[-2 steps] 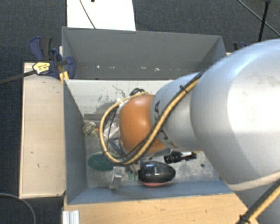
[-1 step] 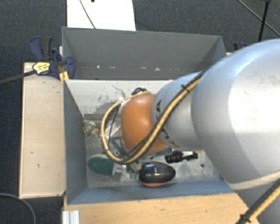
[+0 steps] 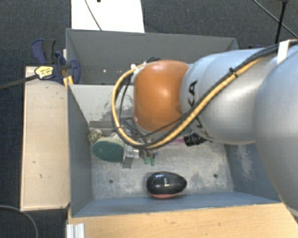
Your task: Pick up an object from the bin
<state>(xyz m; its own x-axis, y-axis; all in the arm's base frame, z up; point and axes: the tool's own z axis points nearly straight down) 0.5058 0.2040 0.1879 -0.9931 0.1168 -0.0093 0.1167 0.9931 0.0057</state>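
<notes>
My gripper [image 3: 139, 154] hangs low in the middle of the bin, mostly hidden under the arm's orange cover. Right against its left side lies a dark green round thing [image 3: 107, 149], flat like a disc or sponge. A black oval computer mouse [image 3: 166, 184] with a pinkish underside rests by the bin's front wall, a little below and to the right of the gripper, apart from it.
A small pale, speckled thing [image 3: 94, 135] sits at the left wall just above the green disc. A thin pink strip [image 3: 177, 141] peeks out under the arm to the gripper's right. The big grey arm covers the bin's right half.
</notes>
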